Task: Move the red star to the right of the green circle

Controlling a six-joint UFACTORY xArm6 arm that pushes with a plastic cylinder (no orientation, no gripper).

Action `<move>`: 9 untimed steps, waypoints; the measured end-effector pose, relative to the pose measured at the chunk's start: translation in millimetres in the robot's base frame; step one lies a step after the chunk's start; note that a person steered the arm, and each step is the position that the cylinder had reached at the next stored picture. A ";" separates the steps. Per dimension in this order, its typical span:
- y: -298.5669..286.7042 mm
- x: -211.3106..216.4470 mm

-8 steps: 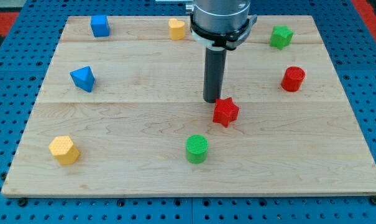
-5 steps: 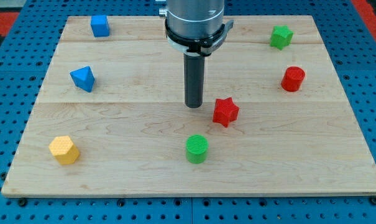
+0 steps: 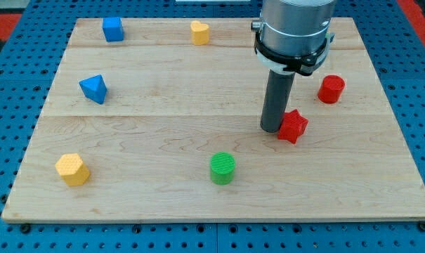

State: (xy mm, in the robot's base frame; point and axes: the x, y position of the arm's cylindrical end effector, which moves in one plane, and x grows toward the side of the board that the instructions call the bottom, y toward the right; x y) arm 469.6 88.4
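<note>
The red star (image 3: 293, 126) lies right of the board's centre. The green circle (image 3: 223, 168) stands lower and to the left of it, near the view's bottom. My tip (image 3: 272, 129) rests on the board right against the star's left side. The rod and the arm's grey housing rise above it toward the view's top.
A red cylinder (image 3: 331, 89) stands up and right of the star. A yellow heart (image 3: 199, 32) and a blue cube (image 3: 113, 29) sit along the top edge. A blue triangle (image 3: 93, 88) is at the left, a yellow hexagon (image 3: 72, 169) at the bottom left. The wooden board (image 3: 128, 197) lies on blue pegboard.
My tip swung left, then came back right against the star and pushed it to the right. The arm now hides the green block at the top right.
</note>
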 end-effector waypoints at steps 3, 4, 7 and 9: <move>-0.1 -39.1; 25.6 -38.9; 27.8 -12.4; 28.3 3.0</move>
State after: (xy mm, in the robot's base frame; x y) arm 472.6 116.7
